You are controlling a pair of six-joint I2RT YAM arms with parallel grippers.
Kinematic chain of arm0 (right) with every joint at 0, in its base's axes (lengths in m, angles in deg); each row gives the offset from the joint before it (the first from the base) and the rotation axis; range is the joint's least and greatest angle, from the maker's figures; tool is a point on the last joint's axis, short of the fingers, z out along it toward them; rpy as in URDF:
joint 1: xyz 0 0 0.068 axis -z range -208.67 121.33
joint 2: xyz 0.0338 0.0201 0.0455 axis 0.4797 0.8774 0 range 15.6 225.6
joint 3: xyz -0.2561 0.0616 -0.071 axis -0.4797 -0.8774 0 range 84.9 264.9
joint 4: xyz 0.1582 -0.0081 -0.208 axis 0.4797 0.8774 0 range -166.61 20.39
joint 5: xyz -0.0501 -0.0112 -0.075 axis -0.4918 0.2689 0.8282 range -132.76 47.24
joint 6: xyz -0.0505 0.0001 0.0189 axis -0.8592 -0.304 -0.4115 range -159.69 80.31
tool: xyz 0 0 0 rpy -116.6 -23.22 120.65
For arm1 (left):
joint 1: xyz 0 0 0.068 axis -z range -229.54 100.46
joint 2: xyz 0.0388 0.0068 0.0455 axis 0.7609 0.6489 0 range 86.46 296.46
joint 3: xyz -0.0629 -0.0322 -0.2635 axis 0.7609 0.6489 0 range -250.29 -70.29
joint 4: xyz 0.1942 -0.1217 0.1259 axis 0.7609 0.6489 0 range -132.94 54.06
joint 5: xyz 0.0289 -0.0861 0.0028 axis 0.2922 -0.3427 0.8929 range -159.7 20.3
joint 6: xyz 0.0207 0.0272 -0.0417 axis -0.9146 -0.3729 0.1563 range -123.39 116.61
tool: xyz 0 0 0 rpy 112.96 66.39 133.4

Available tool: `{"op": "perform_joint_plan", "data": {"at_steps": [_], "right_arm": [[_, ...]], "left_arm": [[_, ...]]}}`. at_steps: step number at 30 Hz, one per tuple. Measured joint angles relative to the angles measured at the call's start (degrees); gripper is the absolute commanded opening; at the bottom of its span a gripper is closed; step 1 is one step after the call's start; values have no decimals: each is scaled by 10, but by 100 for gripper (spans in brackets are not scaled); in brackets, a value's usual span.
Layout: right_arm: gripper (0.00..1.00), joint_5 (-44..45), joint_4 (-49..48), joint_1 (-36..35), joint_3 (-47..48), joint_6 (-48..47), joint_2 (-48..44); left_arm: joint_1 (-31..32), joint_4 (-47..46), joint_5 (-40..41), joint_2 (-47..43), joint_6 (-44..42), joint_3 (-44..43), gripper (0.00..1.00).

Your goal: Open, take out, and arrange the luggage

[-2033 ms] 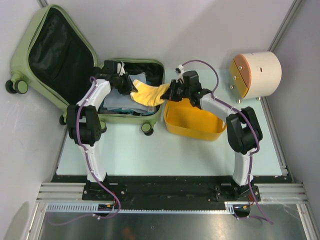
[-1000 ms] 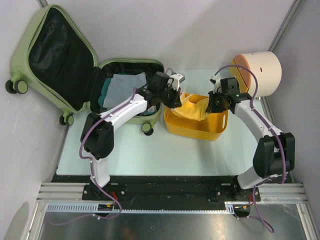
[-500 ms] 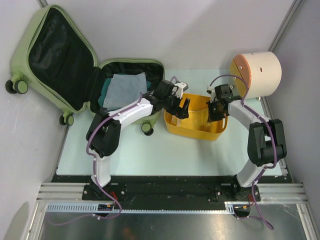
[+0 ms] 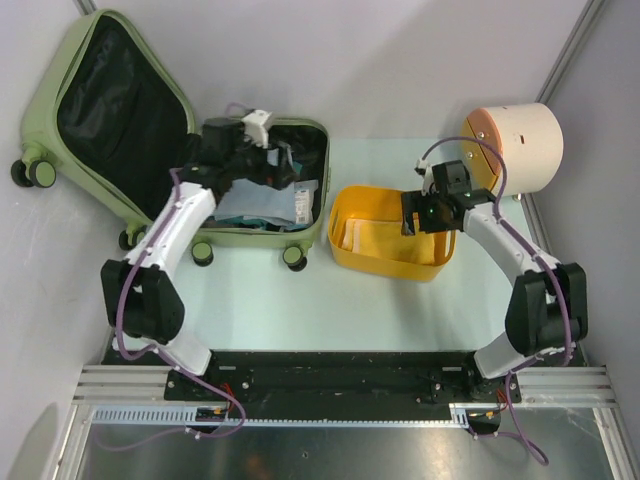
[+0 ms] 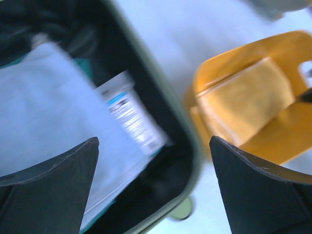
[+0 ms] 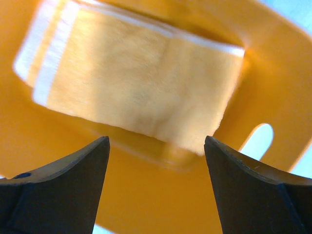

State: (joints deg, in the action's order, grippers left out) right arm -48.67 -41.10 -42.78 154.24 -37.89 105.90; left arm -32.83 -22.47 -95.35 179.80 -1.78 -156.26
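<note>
The luggage (image 4: 260, 237) lies open at the tabletop's (image 4: 300, 310) rear left, its black-lined lid leaning against the left wall. Its base holds a folded pale grey cloth (image 5: 44, 107) over something teal, with a printed white packet (image 5: 131, 117) alongside. The left claw (image 5: 152, 141) hovers above these, spread wide and empty. Just right of the luggage, a yellow basket (image 4: 390, 265) holds a folded yellow cloth (image 6: 136, 83); the right claw (image 6: 156, 139) hangs over it, released. A cream drum (image 4: 525, 145) lies in the far right corner.
</note>
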Motion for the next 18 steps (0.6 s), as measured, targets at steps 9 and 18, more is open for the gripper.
{"op": "perform_joint_plan", "data": {"at_steps": [9, 18], "right_arm": [[86, -61, -89, -11, 16, 12, -61], [85, -118, -153, -63, 58, 37, -11]], "left_arm": [[-103, 111, 2, -5, -294, 51, 94], [-86, 144, 26, 54, -493, 56, 92]]}}
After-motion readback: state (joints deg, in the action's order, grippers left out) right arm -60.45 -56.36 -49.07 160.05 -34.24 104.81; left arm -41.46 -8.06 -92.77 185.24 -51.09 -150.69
